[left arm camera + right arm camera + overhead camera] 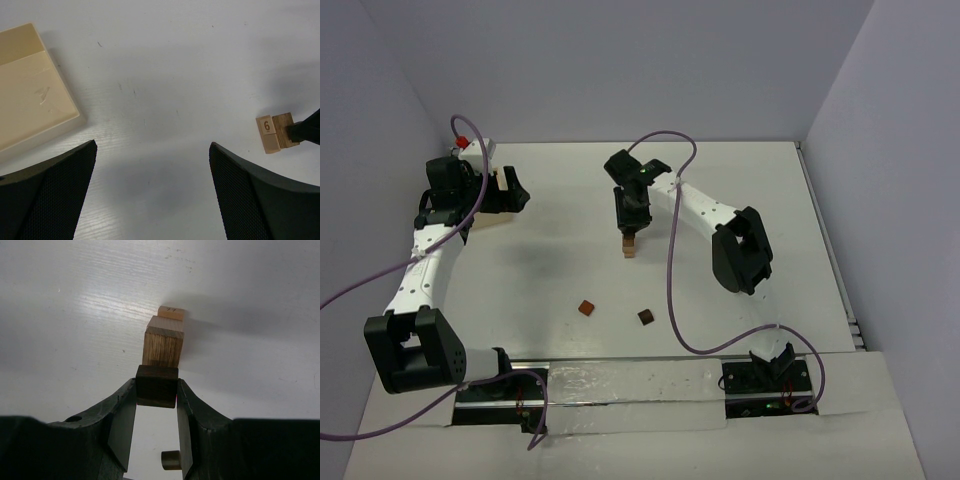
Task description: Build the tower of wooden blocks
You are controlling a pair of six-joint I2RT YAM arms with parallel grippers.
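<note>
Black fingers of the right gripper point(156, 388) fill the bottom of the right wrist view, clenched on a dark brown block point(156, 382). Tower point(163, 344) sits dead ahead of the jaws, up-frame, its top tan block a shade right of the held one. The held block overlaps the tower's near edge; can't tell if it is touching or hanging just above. From the top view the tower point(630, 245) is at centre frame, standing upright, with the right gripper directly over it, so the placing looks like a straight drop. Left gripper point(152, 145) is parked at the upper left, jaws spread wide, gripping nothing, well apart from the tower. Two loose blocks wait on the table point(550, 250), one reddish point(586, 308) and one dark point(645, 317), below centre. One container in sight, a pale open box by the left gripper.
</note>
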